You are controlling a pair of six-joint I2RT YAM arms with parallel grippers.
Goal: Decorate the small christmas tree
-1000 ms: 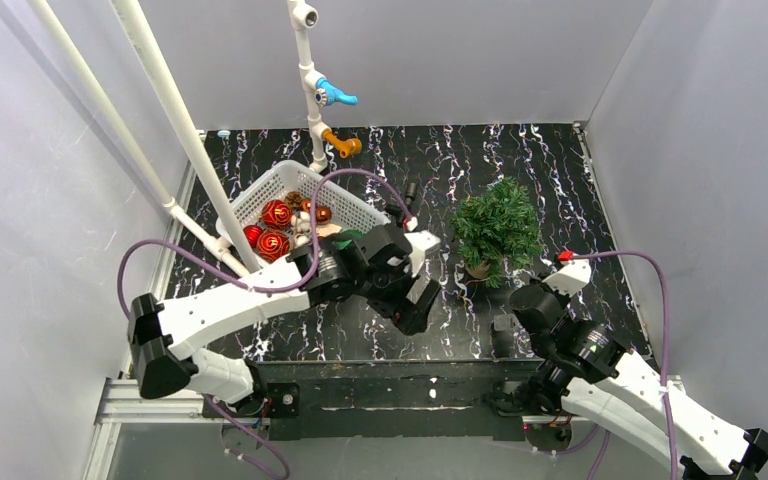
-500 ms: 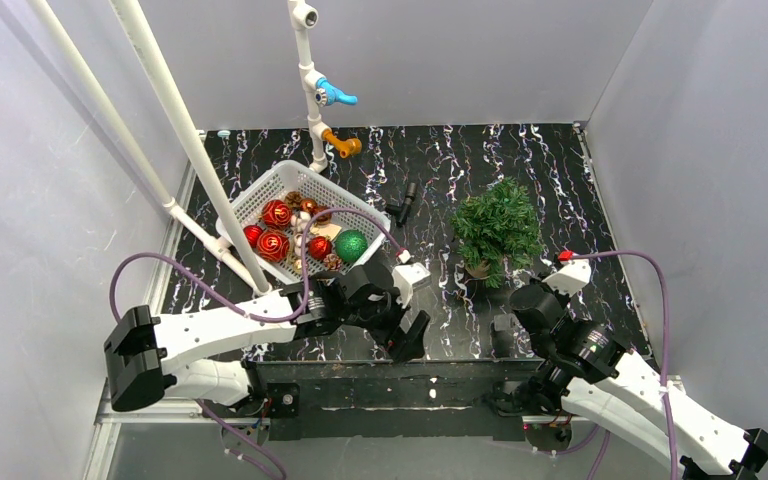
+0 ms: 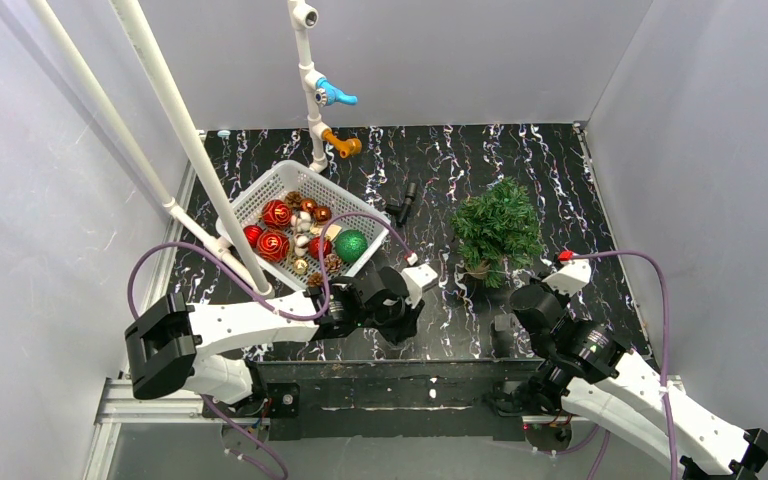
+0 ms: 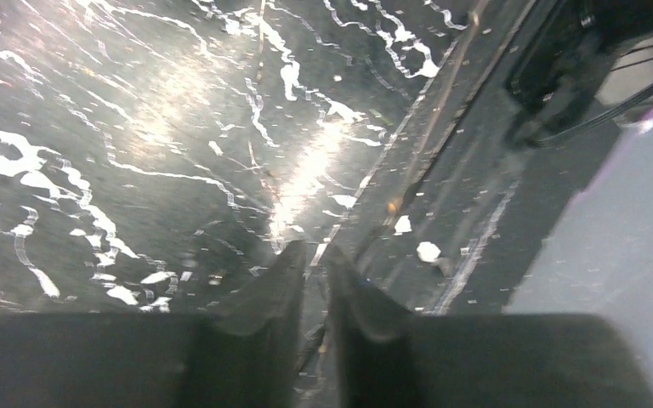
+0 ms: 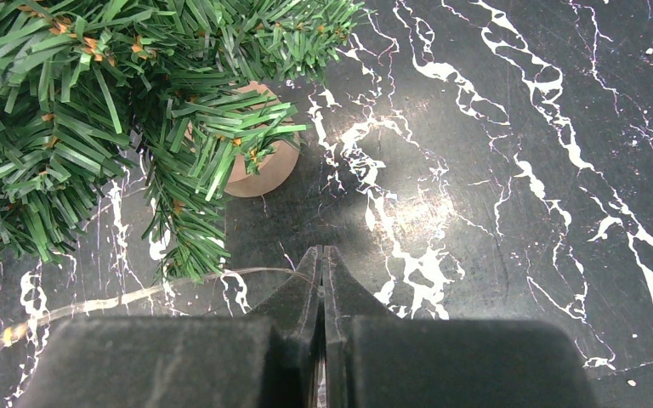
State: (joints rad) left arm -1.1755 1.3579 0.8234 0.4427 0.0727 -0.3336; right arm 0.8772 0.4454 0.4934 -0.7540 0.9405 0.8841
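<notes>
The left arm stretches low across the near part of the worktop (image 3: pixel 560 180), elbow bent at the left edge, wrist turned down. Its tool (image 4: pixel 315 251) points at the worktop's near edge, the fingers almost together with a narrow gap and nothing visible between them. The right arm folds in from the right corner. Its tool (image 5: pixel 320 251) is closed on a thin light-string wire, hanging just in front of the small christmas tree (image 3: pixel 498 228).

The tree stands upright on its brown base at the right middle of the worktop, well apart from the white basket (image 3: pixel 260 195).

A second ago the left arm reached over the basket's near corner and hid the green ball (image 3: pixel 350 245). It has since drawn back toward the near edge, so the ball shows among the red ones. The right arm and the tree have not moved.
</notes>
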